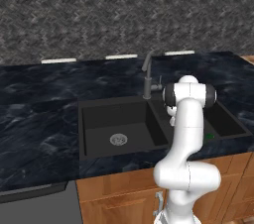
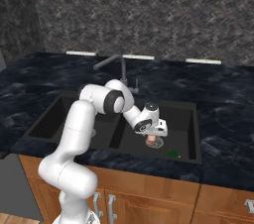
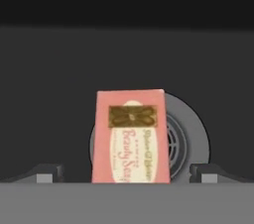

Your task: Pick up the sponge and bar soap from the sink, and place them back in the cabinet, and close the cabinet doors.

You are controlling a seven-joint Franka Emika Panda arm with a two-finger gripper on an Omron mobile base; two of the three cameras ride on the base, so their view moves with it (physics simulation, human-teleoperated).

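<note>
The bar soap (image 3: 130, 136), pink with a pale label, lies on the floor of the black sink's (image 2: 196, 119) right basin, over the round drain (image 3: 194, 141). My gripper (image 3: 128, 173) hangs open right above it, one fingertip on each side and neither touching. In the right base view the gripper (image 2: 153, 137) reaches down into that basin over the bar soap (image 2: 153, 142). The green sponge (image 2: 173, 154) lies near the basin's front wall, to the right of the soap, and shows as a green speck (image 1: 209, 137) past my arm. The cabinet and the cabinet doors are in view below the counter.
The dark curved faucet (image 2: 116, 64) stands behind the divider between the basins. The left basin (image 1: 92, 119) has its own metal drain (image 1: 118, 139). Dark marble counter (image 2: 223, 94) surrounds the sink. Wooden lower units with silver handles (image 2: 101, 203) run below.
</note>
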